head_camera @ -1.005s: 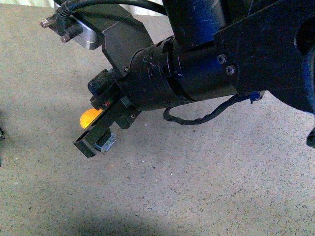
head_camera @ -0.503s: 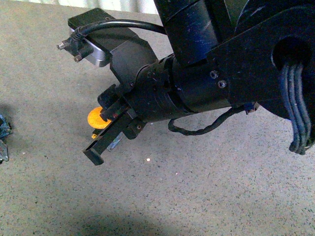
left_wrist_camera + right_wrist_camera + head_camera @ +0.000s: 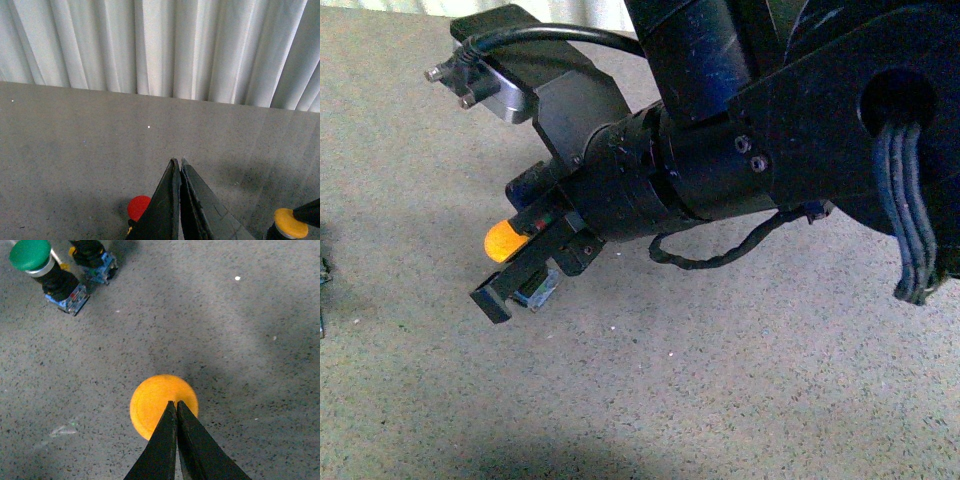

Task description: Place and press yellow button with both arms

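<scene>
The yellow button (image 3: 150,407) stands upright on the grey speckled table, and its round orange-yellow cap faces the right wrist camera. My right gripper (image 3: 175,403) is shut, with its tips over the middle of the cap, on it or just above it. In the front view the cap (image 3: 503,241) shows beside the right gripper (image 3: 492,300), with the blue-grey base (image 3: 539,289) below the fingers. My left gripper (image 3: 178,162) is shut and empty, off to the side. The button (image 3: 290,223) shows at the edge of the left wrist view.
A green button (image 3: 30,254) on a blue base and another black-topped switch (image 3: 91,251) stand beyond the yellow one. A red button (image 3: 138,206) sits just beside the left fingers. A white curtain (image 3: 160,45) hangs behind the table's far edge.
The right arm shifted slightly right and lower in the overhead picture half a second ago, then came back up and left in it, with its shut tips over the yellow cap again. The button has shifted slightly left with the gripper.
</scene>
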